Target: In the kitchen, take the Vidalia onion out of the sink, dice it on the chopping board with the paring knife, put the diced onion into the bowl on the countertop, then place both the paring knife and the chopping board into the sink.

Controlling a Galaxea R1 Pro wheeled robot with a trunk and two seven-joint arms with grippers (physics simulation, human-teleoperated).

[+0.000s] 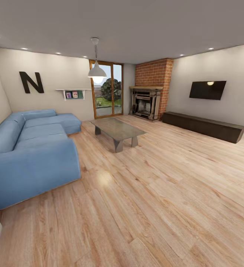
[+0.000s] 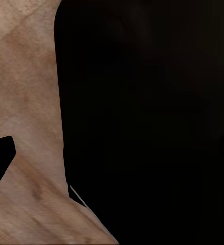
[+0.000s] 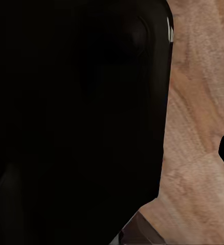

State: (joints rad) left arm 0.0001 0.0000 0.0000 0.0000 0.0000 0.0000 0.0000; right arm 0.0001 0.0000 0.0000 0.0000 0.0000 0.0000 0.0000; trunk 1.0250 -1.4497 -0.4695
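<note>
While I steered the rig from my station, the head camera looked across a living room and not a kitchen, so none of the task's things were before me and I could not say where the Vidalia onion lay relative to either claw; by the task it should be in the sink, somewhere beyond these walls. Largest in the head view was the pale wood plank floor, running wall to wall. Next came the big blue fabric corner sofa on the left side, and beside it, near the middle of the room, the low grey slab-topped coffee table, standing apart from the sofa. Along the right wall ran a long dark low cabinet, with a flat black wall-mounted television above it. A red brick chimney with a grey-beige stone fireplace filled the far corner, next to a wood-framed glass door. A white pendant lamp hung from the ceiling, and a black letter N was fixed to the left wall.

Both wrist cameras showed dark robot bodywork against that same plank floor, so I could not tell whether either claw was released or clenched.

My judgement of the onion: light, firm, round and smooth, so likely to roll or slip; I would pinch it across its widest part with moderate force.
</note>
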